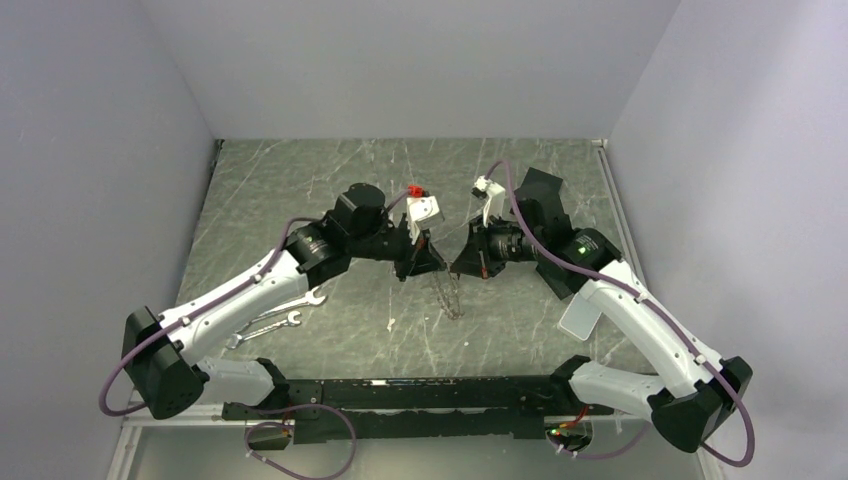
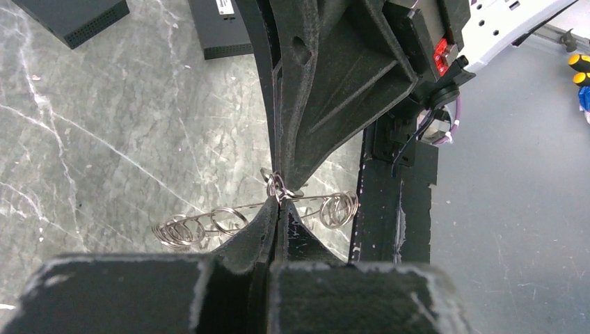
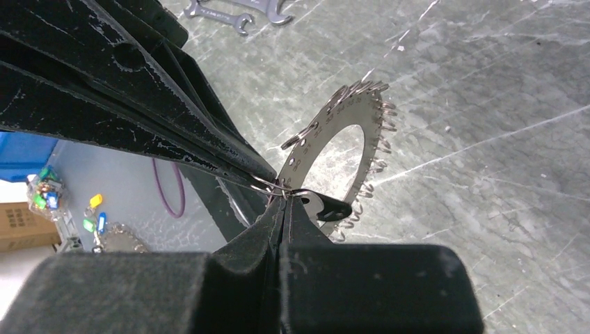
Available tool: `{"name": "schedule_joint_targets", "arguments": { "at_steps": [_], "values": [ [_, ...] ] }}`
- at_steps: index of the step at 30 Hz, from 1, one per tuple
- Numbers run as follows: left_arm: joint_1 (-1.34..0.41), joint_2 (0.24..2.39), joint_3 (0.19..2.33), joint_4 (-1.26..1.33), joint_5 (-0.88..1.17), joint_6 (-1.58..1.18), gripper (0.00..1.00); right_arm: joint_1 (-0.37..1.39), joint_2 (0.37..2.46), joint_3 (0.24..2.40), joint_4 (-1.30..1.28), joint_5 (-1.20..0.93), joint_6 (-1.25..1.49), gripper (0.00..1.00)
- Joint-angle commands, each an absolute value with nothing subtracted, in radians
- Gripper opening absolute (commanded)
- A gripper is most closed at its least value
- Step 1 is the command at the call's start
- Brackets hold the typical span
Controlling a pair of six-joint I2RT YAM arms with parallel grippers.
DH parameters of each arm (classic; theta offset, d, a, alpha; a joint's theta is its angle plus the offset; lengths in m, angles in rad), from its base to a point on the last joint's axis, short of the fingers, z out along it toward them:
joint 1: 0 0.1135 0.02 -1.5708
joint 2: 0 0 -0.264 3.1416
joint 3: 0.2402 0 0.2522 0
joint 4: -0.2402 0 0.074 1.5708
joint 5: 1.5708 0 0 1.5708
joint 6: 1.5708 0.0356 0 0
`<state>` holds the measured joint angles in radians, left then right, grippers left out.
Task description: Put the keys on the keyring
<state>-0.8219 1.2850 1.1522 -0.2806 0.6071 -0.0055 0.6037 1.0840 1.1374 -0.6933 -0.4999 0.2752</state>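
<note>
left gripper (image 2: 278, 209) and right gripper (image 3: 282, 205) are both clamped fully closed, tip to tip, on one wire loop (image 3: 275, 186) at the rim of the keyring (image 3: 313, 136), which is hung above the table (image 1: 540, 190).

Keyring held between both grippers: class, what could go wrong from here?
The flat silver-grey toothed metal keyring hangs from one rim spot, pinched by the shut left gripper and right gripper; it could slip and drop to the grey marbled table. The tips nearly touch, so any pull might twist it loose.
</note>
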Motion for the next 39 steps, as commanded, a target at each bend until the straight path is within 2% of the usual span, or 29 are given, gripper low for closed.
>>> {"name": "schedule_joint_targets", "arguments": {
  "at_steps": [1, 27, 28, 31, 34, 39],
  "values": [
    [-0.837, 1.236, 1.151, -0.137, 0.646, -0.037, 0.00, 0.600, 1.070, 1.111, -0.599, -0.517, 0.296, 0.00],
    [-0.836, 1.125, 1.091, -0.050, 0.546, -0.064, 0.00, 0.598, 0.993, 1.066, -0.588, -0.420, 0.290, 0.00],
    [-0.835, 1.124, 1.089, -0.047, 0.547, -0.066, 0.00, 0.598, 0.993, 1.067, -0.588, -0.422, 0.288, 0.02],
    [-0.836, 1.126, 1.089, -0.049, 0.551, -0.065, 0.00, 0.598, 0.983, 1.071, -0.589, -0.418, 0.282, 0.21],
    [-0.836, 1.125, 1.089, -0.052, 0.554, -0.063, 0.00, 0.598, 0.972, 1.080, -0.599, -0.407, 0.267, 0.33],
    [-0.835, 1.117, 1.085, -0.051, 0.555, -0.063, 0.00, 0.598, 0.952, 1.101, -0.612, -0.395, 0.243, 0.36]
  ]
}}
